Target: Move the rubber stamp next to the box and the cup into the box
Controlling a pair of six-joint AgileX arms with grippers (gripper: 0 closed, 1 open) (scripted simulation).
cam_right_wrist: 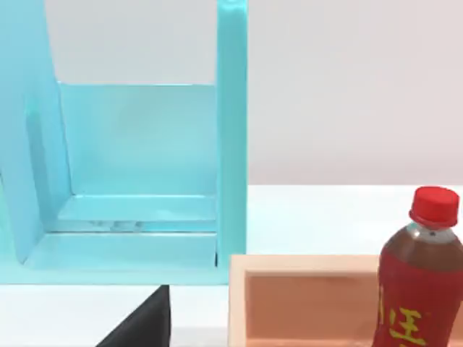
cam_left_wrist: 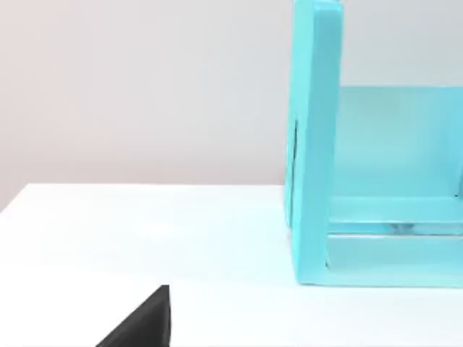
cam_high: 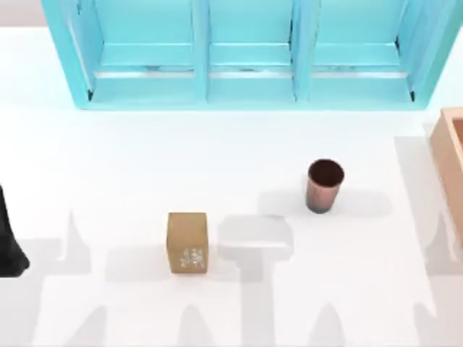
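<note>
Our left arm (cam_high: pixel 10 242) is sitting parked at the table's left edge, and we cannot tell how either gripper is set. Nearest the front, the rubber stamp (cam_high: pixel 187 242) is standing upright on the white table (cam_high: pixel 108 166), its speckled mark facing forward. Farther back and to the right, the cup (cam_high: pixel 324 186) is standing upright, well apart from the stamp. We are seeing the box (cam_high: pixel 450 155) at the right edge, with a red-capped bottle (cam_right_wrist: pixel 419 289) in front of it in the right wrist view. Behind everything, the turquoise shelf (cam_high: pixel 246 54) is spanning the back.
</note>
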